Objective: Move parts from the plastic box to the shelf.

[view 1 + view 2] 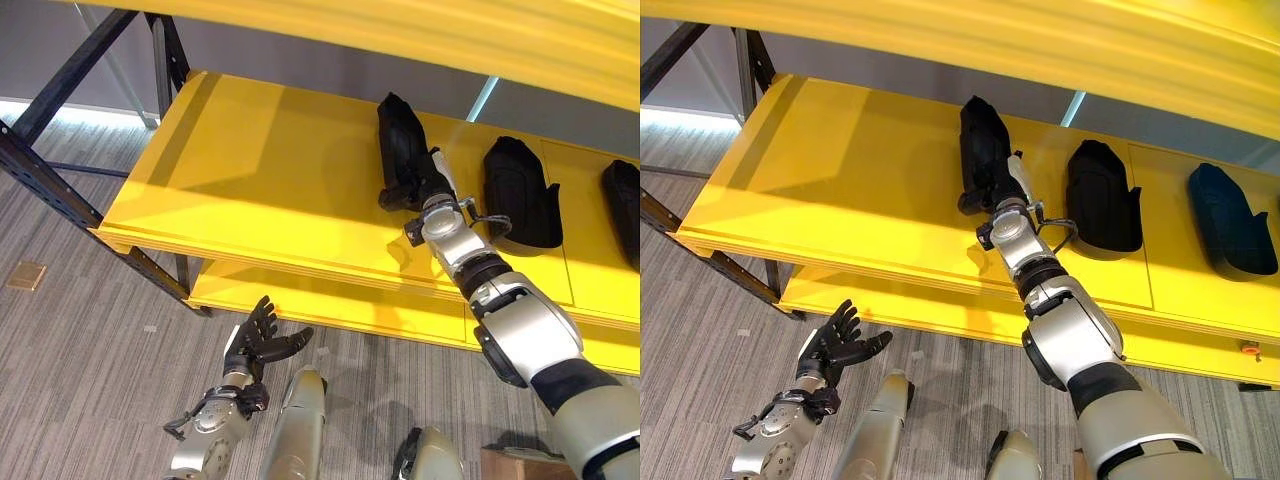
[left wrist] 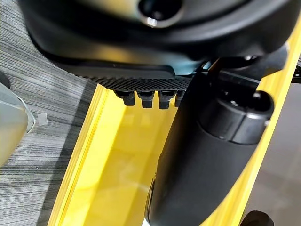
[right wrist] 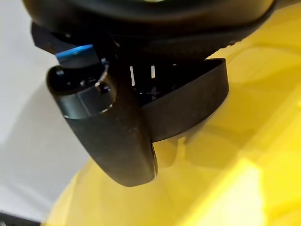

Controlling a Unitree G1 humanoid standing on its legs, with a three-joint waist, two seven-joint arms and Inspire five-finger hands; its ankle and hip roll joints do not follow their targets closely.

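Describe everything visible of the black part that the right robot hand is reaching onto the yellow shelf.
The black part is a long, matte, moulded piece that looks like plastic, with a narrower far end and a blocky near end. It is held lengthwise just above the yellow shelf, leftmost of three similar dark parts. The right robot hand meets its near end; the fingers hold it. In the right wrist view a curved black band shows against the shelf.
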